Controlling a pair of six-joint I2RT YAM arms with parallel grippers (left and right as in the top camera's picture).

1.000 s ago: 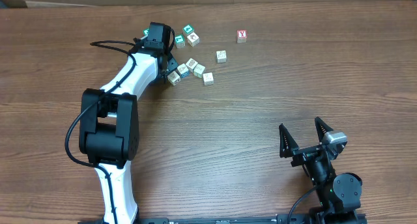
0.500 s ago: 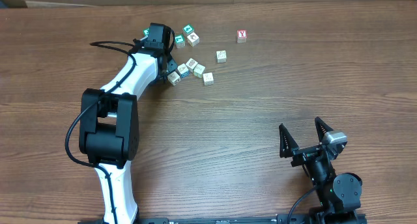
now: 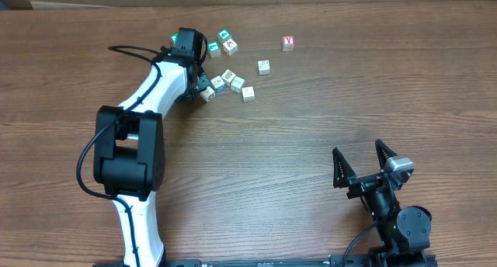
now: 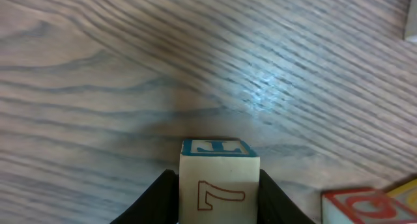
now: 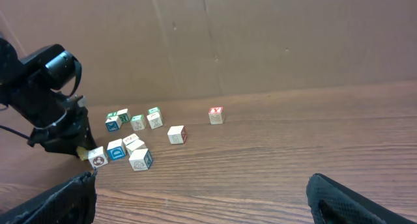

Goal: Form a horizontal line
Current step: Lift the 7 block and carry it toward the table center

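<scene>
My left gripper (image 4: 219,185) is shut on a small pale wooden cube (image 4: 219,175); both black fingers press its sides. The cube has a red outlined figure on the near face and a blue letter on top. Seen from overhead, the left gripper (image 3: 197,82) sits at the left end of a loose cluster of pale cubes (image 3: 238,84), which lie scattered rather than in a horizontal line. The held cube is mostly hidden there. Another pale cube (image 3: 206,94) lies just beside the fingers. My right gripper (image 3: 363,164) stands open and holds nothing, far from the cubes at the near right.
Teal-faced cubes (image 3: 215,46) sit at the back of the cluster, and a blue-faced one (image 5: 116,150) lies within it. A cube with a red Y (image 3: 288,43) stands apart at the right, and a single pale cube (image 3: 264,67) lies between. A cardboard wall (image 5: 260,35) backs the table.
The left jaws have narrowed onto the cube. The cubes and the right arm have stayed where they were.
</scene>
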